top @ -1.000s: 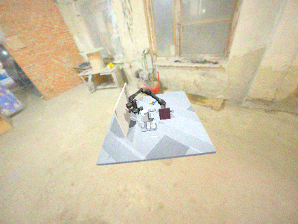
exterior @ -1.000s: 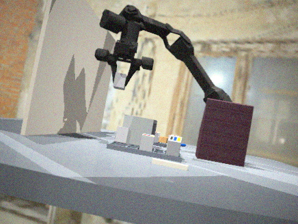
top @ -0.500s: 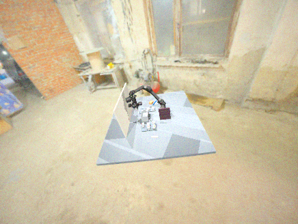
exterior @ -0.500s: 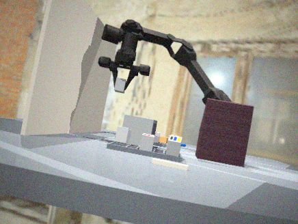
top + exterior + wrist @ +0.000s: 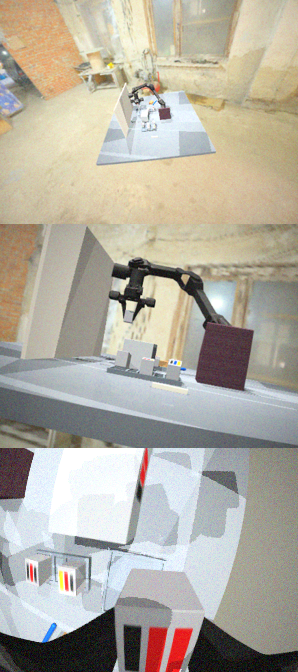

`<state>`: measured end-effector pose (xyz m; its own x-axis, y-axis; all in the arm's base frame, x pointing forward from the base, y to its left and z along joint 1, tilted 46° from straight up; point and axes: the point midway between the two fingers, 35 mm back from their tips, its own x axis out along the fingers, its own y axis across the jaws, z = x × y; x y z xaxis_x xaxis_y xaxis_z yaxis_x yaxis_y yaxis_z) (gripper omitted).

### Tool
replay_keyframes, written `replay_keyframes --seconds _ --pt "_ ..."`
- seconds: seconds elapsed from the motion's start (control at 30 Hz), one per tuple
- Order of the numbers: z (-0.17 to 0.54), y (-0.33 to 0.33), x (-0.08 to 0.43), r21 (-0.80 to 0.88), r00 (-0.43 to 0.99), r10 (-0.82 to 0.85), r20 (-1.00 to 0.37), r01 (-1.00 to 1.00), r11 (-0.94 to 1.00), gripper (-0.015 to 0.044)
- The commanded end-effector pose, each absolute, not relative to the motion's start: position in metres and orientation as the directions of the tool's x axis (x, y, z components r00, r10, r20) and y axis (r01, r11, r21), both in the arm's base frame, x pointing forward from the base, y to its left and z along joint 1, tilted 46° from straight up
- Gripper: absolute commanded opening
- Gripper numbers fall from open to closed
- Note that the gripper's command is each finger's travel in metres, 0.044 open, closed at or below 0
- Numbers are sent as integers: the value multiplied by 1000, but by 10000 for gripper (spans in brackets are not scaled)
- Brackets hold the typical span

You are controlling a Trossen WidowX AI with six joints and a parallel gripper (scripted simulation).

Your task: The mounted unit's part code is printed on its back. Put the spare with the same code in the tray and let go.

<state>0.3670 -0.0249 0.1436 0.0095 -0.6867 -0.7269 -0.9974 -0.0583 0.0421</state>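
From where I stand, a tall pale grey slanted panel (image 5: 68,292) rises at the left of the grey counter (image 5: 102,401), probably there to screen one side of the parts from view. Just right of it the black hand (image 5: 130,313) hangs high over the counter, pinching a small grey spare block (image 5: 128,316) between its fingers, well above everything else. I judge it is lifted this high so the wrist view can hold its label against the mounted unit below. That label shows one black bar and two red bars (image 5: 156,648).

Beneath sits the large light grey boxy mounted unit (image 5: 139,352) on a dark base, a red and black mark (image 5: 143,471) showing along its edge. Other small grey spares (image 5: 147,365) stand around it. Farther right is the dark maroon box (image 5: 223,355), which may be the tray, though I cannot tell.
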Motion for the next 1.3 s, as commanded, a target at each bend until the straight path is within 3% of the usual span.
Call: replay_keyframes --seconds 0.0,0.23,1.27 --pt "161 -46 355 53 3 -700 -714 -997 -58 0" --pt "185 -75 338 58 -6 -715 -699 -997 -49 0" --pt "165 -93 342 57 -5 -711 -703 -997 -49 0"
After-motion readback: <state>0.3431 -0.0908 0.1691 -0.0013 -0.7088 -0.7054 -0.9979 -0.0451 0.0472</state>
